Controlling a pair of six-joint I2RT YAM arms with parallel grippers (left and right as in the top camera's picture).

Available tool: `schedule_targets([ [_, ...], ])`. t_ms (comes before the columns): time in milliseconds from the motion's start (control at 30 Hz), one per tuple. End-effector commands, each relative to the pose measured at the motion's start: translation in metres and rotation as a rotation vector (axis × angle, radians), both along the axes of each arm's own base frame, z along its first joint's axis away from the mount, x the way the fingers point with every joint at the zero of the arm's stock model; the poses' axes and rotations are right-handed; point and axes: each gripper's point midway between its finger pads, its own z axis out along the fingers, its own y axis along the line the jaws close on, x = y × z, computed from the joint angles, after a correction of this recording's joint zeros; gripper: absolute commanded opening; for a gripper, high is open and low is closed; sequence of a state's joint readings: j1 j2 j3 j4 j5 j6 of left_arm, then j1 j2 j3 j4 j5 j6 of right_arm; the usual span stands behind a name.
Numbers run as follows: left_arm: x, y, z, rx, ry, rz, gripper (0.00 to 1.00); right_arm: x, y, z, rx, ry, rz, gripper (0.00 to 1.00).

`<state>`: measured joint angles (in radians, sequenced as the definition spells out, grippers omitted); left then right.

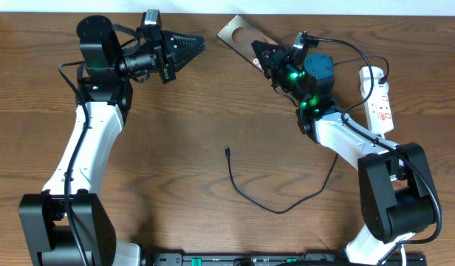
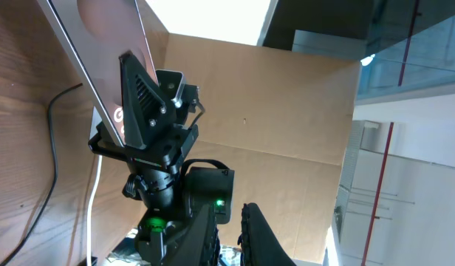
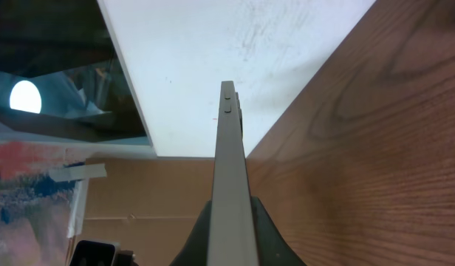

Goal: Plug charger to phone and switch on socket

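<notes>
The bronze-brown phone (image 1: 237, 33) is at the table's far edge, and my right gripper (image 1: 261, 57) is shut on its near end. From the right wrist, the phone (image 3: 229, 148) shows edge-on, clamped between the two fingers (image 3: 229, 216). The left wrist view shows the same phone (image 2: 102, 44) in that gripper's grasp. My left gripper (image 1: 192, 49) is shut and holds nothing; it points right toward the phone from a short way off, its fingers (image 2: 264, 236) low in its own view. The charger (image 1: 246, 193) lies loose mid-table, its tip (image 1: 227, 151) free. The socket (image 1: 380, 100) lies at the right.
The right arm's black cables (image 1: 353, 48) loop over the socket's rounded end. The socket's white cord (image 1: 386, 144) runs toward the right arm's base (image 1: 394, 199). A white board (image 2: 272, 103) stands beyond the table's far edge.
</notes>
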<state>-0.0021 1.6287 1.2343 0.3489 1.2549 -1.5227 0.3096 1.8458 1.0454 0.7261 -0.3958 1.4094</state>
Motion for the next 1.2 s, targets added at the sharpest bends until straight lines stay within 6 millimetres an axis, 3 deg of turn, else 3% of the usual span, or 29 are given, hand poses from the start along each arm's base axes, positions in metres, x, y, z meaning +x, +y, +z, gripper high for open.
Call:
schedule_targets([
  [0,-0.0037,-0.0010,0.0089,-0.005,-0.022,-0.020,0.30,-0.0023,0.0005,0.0328,0.028,-0.066,0.006,0.01],
  [67,-0.0036,-0.0009,0.0089,-0.005,-0.022,-0.019,0.67,-0.0023,0.0006,0.0328,0.028,-0.066,0.007,0.02],
  [100,-0.0035,-0.0009,0.0089,-0.005,-0.022,-0.019,0.77,-0.0023,0.0006,0.0328,0.028,-0.066,0.007,0.01],
  [167,-0.0035,-0.0009,0.0089,-0.004,-0.022,-0.019,0.90,-0.0023,0.0006,0.0328,0.028,-0.066,0.007,0.02],
  [200,-0.0036,-0.0009,0.0089,-0.004,-0.022,-0.019,0.89,-0.0023,0.0006,0.0328,0.028,-0.066,0.007,0.02],
  [233,-0.0036,-0.0009,0.0089,-0.004,-0.023,-0.020,0.58,-0.0023,0.0006,0.0328,0.028,-0.066,0.007,0.02],
  [267,-0.0039,-0.0010,0.0089,-0.004,-0.023,-0.021,0.08,-0.0023,0.0006,0.0328,0.028,-0.066,0.007,0.01],
  [1167,-0.0031,-0.0007,0.0088,-0.009,-0.007,-0.016,0.07,-0.0037,0.0022,0.0319,0.021,-0.067,0.019,0.02],
])
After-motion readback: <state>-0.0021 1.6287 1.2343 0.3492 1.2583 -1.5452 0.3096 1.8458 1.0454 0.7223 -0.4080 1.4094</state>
